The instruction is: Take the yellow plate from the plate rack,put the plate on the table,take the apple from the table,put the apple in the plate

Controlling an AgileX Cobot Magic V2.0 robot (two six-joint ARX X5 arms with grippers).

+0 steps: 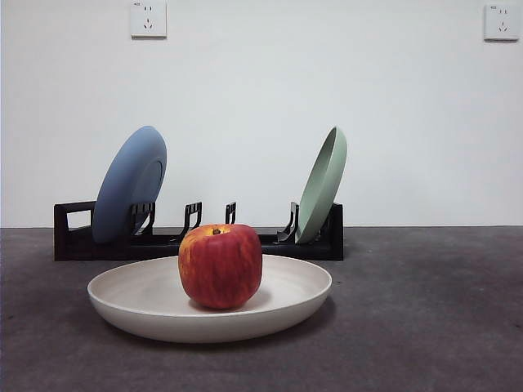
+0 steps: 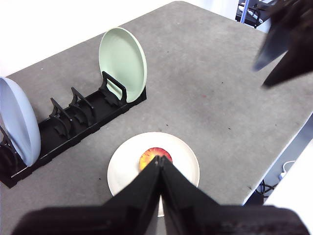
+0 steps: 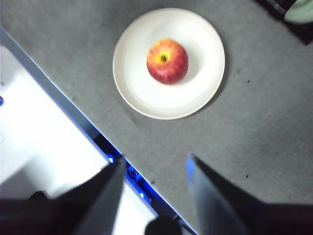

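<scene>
Apple (image 1: pixel 220 266) sits upright, stem up, inside the yellow plate (image 1: pixel 147 314), roughly at its centre. Plate lies flat on the tabletop (image 1: pixel 425 327), lower centre of the front frame, just in front of the plate rack (image 1: pixel 73 237). Rack holds the blue plate (image 1: pixel 129 184) at frame left and the pale green plate (image 1: pixel 322 184) at frame right; middle slots show no plate.

Judgement: both placements look done; what remains is clearing the arms.

Left gripper (image 2: pixel 160 164): fingers pressed together, holding nothing, raised over the plate, tips overlapping the apple in its own frame. Right gripper (image 3: pixel 156 164): fingers partly open, nothing between them, over the tabletop edge with plate and apple ahead in the upper centre of its frame, well apart.

Key relation: apple lies to the side of the left fingers; the left arm is the nearer. Apple is roundish, so no long axis matters.

Views: front shows no arm at all. Right wrist alone shows the stem hollow from above. Left wrist shows rack, plate and apple together.
</scene>
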